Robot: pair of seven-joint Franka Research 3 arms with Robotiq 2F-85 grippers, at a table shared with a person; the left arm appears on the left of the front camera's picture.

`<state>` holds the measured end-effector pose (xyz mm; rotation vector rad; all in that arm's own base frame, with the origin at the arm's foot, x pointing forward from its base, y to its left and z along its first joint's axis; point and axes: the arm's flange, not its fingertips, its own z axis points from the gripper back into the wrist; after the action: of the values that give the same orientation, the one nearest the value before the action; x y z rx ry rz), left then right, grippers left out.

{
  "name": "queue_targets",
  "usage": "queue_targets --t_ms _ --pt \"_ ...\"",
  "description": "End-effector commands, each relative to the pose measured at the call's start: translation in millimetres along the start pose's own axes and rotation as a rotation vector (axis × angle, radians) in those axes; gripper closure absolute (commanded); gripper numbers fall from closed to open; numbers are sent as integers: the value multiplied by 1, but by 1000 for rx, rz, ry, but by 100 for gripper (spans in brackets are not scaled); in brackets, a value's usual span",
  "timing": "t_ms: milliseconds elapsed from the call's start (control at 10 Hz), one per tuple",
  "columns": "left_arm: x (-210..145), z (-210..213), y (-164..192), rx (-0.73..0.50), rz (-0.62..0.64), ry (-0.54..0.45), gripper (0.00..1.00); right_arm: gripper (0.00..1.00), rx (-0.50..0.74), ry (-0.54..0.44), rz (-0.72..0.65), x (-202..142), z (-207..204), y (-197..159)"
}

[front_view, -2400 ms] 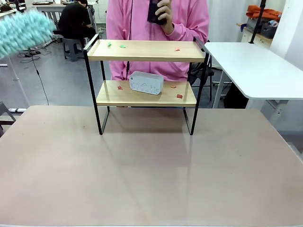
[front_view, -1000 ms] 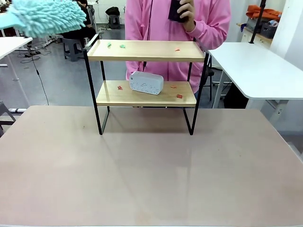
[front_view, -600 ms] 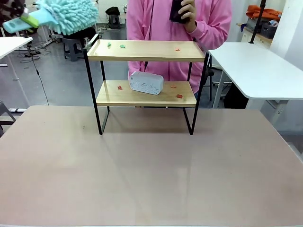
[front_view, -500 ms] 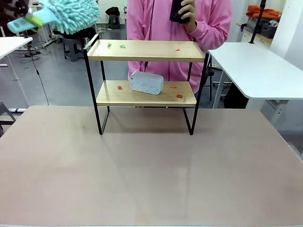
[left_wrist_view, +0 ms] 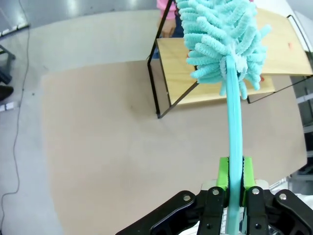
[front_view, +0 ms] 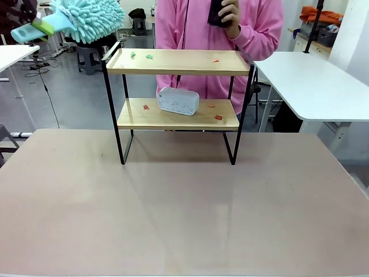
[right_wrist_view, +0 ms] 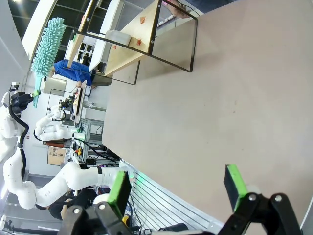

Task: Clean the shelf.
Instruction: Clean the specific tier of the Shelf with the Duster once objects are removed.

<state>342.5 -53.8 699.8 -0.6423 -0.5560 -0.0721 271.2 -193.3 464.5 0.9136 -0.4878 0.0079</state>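
The shelf [front_view: 179,61] stands at the table's far side, two light boards on a black frame. Small green scraps [front_view: 149,56] and a red scrap [front_view: 216,60] lie on the top board; red scraps [front_view: 218,117] and a white box-shaped device [front_view: 178,100] sit on the lower one. My left gripper [front_view: 39,24] is shut on the handle of a fluffy turquoise duster [front_view: 87,17], whose head hovers above and left of the shelf's top left corner. In the left wrist view the pads [left_wrist_view: 223,172] clamp the handle, and the duster head [left_wrist_view: 222,39] overlaps the shelf [left_wrist_view: 215,90]. My right gripper [right_wrist_view: 177,188] is open over the bare table.
A person in a pink top [front_view: 253,29] stands right behind the shelf, holding a dark object up at chest height. A white side table [front_view: 311,81] stands at the right. The brown table [front_view: 184,213] stretches wide in front of the shelf.
The duster has swung in from the far left toward the shelf's top left corner, its handle and my left gripper coming into view. The person has shifted to the right.
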Motion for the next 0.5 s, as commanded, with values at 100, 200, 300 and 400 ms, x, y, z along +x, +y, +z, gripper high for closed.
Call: queue_targets --t_ms 100,200,300,400 --pt "-21 -13 -29 21 -10 -99 87 0 18 -16 25 1 -1 0" --pt "-28 -20 -38 74 -11 -141 87 0 18 -16 25 1 -1 0" --pt "-34 -27 -45 110 -12 -136 87 0 18 -16 25 1 -1 0" --pt "-39 -36 -51 151 -31 -133 87 0 18 -16 25 1 -1 0"
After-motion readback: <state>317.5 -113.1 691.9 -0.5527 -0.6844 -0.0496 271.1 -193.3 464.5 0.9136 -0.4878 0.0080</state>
